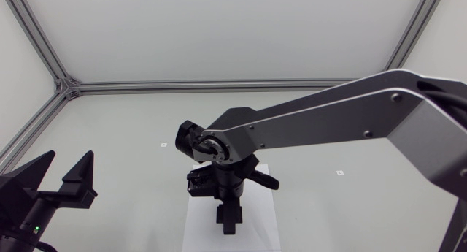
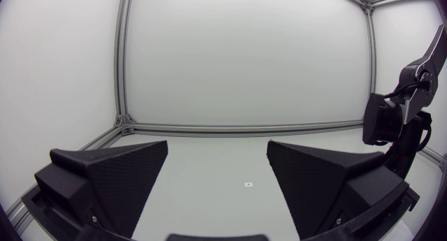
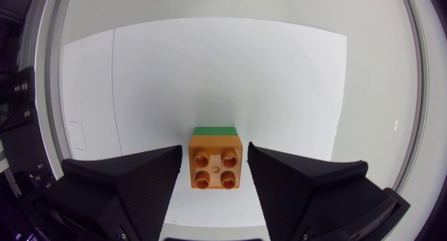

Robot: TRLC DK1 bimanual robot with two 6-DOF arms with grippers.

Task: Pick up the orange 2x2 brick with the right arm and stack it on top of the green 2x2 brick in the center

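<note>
White table (image 1: 109, 128) inside a framed enclosure, pale sheet (image 1: 197, 223) at its centre. At left: left gripper (image 1: 70, 157) spread wide, holding nothing, well apart from the sheet. At centre, seen from the right wrist: orange brick (image 3: 215, 168) sitting square on green brick (image 3: 214, 130), studs up, only a green sliver showing. Straddled by right gripper (image 3: 215, 151), fingers parted, a thin gap apparently on either side, so probably no grip. Stack directly below the tool; square, no long axis. Likely next: straight lift away. No containers visible.
</note>
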